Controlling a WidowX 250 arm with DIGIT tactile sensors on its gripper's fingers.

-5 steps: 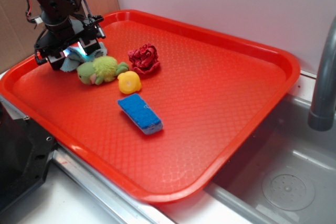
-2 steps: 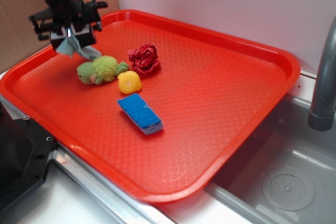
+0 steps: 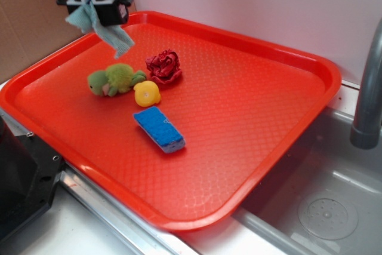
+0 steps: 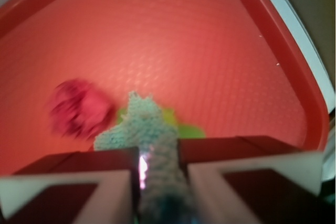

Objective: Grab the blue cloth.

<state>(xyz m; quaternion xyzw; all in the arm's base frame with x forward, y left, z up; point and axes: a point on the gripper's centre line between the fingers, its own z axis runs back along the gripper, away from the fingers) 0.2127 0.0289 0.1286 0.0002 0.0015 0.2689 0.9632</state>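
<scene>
Since the earlier frames the gripper point(image 3: 94, 5) has risen from the tray's far-left corner, where it sat low over the rag beside the plush toy, to a spot high above that corner, and the blue cloth point(image 3: 109, 33) has come up with it. Its jaws are pinched narrow on the upper part of the cloth; the wrist view shows the terry fabric point(image 4: 152, 145) squeezed in the slim gap between the two fingers, with no slack either side. Being soft and floppy, the cloth droops below the fingers and trails down toward the right, its lower corner hanging clear of the red tray point(image 3: 250, 52) and touching nothing. Everything else lies where it was on the tray: the green plush toy point(image 3: 113, 79) at the left, the yellow duck point(image 3: 147, 94) just beside it on the right, the dark red rosette point(image 3: 164, 67) a little farther back, and the darker blue sponge point(image 3: 159, 129) nearer the front edge. The lift seems high enough that the dangling cloth would clear the toys under it. By my reading the grab is essentially done, with the hold looking firm, though only a small part of the cloth is clamped.
</scene>
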